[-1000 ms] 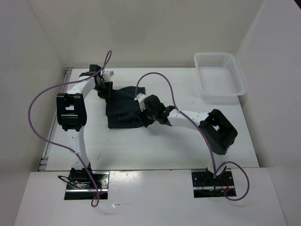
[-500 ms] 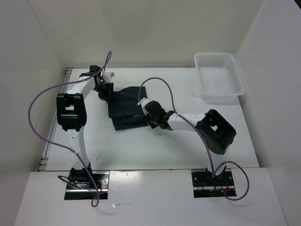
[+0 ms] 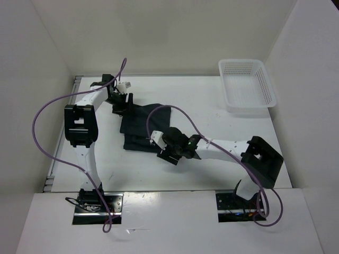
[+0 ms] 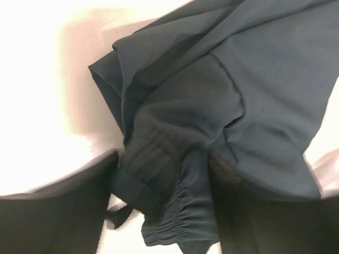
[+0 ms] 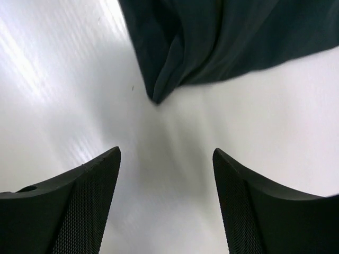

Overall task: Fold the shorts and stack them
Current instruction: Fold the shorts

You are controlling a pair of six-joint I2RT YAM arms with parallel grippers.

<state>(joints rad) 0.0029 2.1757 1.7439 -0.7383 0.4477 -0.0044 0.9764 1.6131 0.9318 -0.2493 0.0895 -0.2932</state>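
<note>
Shorts and fingers, partly out of sight

Left wrist view: the shorts (image 4: 222, 95) run off the frame from 12 to 3 o'clock. The left gripper (image 4: 164, 164) shows only dark blurs at 6, its hold on the waistband unclear. Overhead, the right gripper (image 3: 167, 154) hides their 5 o'clock corner.

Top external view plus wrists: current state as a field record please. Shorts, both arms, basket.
shorts: one dark pair, layers doubled over, rumpled, left of table centre
left fingers: apart, straddling the bunched waistband at the shorts' far-left corner
right fingers: open, nothing between them, over the table just off the shorts' near-right corner
basket: white mesh, far right corner, nothing in it
stack: none visible
</note>
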